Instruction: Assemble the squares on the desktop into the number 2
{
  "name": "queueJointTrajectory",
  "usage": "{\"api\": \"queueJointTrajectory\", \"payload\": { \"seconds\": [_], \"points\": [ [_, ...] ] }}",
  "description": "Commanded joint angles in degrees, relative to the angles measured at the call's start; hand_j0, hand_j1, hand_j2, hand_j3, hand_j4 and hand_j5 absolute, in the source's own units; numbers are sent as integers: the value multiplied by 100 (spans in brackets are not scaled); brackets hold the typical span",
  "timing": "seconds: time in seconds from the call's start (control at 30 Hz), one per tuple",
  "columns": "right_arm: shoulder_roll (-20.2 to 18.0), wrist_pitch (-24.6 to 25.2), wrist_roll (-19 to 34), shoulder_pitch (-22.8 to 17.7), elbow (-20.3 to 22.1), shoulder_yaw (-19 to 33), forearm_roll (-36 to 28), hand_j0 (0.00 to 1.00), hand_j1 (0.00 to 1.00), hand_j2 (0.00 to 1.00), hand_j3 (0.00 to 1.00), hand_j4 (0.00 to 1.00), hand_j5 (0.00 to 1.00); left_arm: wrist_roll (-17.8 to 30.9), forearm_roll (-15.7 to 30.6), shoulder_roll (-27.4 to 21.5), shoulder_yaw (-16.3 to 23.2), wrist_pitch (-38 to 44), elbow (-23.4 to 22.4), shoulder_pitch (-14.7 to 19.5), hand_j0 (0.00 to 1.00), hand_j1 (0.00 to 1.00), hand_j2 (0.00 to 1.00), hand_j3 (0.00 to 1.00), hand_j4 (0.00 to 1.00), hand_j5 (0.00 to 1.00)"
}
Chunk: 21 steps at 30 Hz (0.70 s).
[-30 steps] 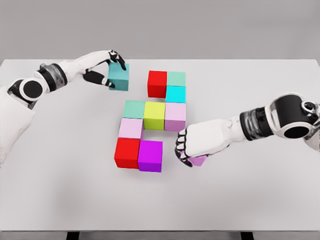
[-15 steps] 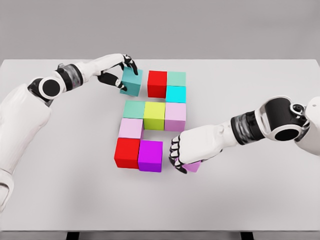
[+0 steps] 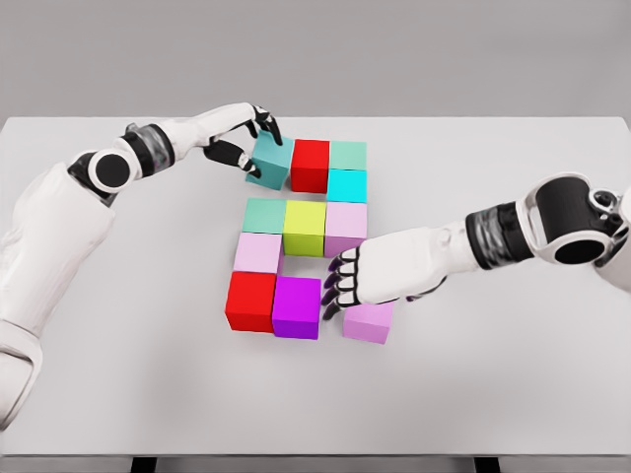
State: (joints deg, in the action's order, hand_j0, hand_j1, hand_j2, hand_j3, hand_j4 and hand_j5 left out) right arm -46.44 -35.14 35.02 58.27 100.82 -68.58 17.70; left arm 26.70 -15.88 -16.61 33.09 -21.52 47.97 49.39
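Note:
My left hand (image 3: 252, 145) is shut on a teal cube (image 3: 273, 165), which stands tilted against the left side of a red cube (image 3: 310, 165). Right of that red cube are a mint cube (image 3: 347, 154) and a cyan cube (image 3: 346, 185). Below lies a row of green (image 3: 264, 215), yellow-green (image 3: 305, 228) and light pink (image 3: 345, 229) cubes. Under it sit a pale pink cube (image 3: 258, 252), a second red cube (image 3: 250, 301) and a magenta cube (image 3: 297, 307). A violet cube (image 3: 369, 321) rests just right of the magenta one. My right hand (image 3: 336, 286) hovers over its upper left edge, fingers stretched out, holding nothing.
The white table (image 3: 513, 374) has its front edge near the bottom of the view. My right forearm (image 3: 493, 241) crosses the table's right side, and the left arm (image 3: 108, 169) reaches in from the upper left.
My left hand carried the teal cube rightward up to the red cube. My right hand moved the violet cube left toward the magenta cube, then uncurled its fingers and let it go.

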Motion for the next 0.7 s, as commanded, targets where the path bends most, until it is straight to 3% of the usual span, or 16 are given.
{"api": "queueJointTrajectory", "payload": {
  "seconds": [0.0,0.1,0.23,0.4,0.5,0.67],
  "points": [
    [-75,14,-2,0,-1,178,-56,100,100,100,100,100,100,-7,33,26,-13,8,-25,0,46,46,46,46,46,46],
    [-312,14,-2,0,-1,442,-56,100,100,100,100,100,100,-16,42,35,-21,-1,-51,0,46,46,46,46,46,46],
    [-1024,14,-2,-17,-10,767,-64,100,100,100,100,100,100,-24,42,70,-109,8,-51,0,51,51,51,51,51,51],
    [-1570,14,-2,-255,-10,767,-56,100,100,100,100,100,100,-42,77,132,-259,34,-104,-9,75,75,75,75,75,75],
    [-1587,14,-2,-492,-19,758,-29,100,100,100,100,100,100,-42,77,114,-259,51,-104,-18,83,83,83,83,83,83],
    [-1411,14,-2,-738,-19,723,41,100,100,100,100,100,100,-42,85,88,-250,51,-95,-26,84,84,84,84,84,84]
  ]
}}
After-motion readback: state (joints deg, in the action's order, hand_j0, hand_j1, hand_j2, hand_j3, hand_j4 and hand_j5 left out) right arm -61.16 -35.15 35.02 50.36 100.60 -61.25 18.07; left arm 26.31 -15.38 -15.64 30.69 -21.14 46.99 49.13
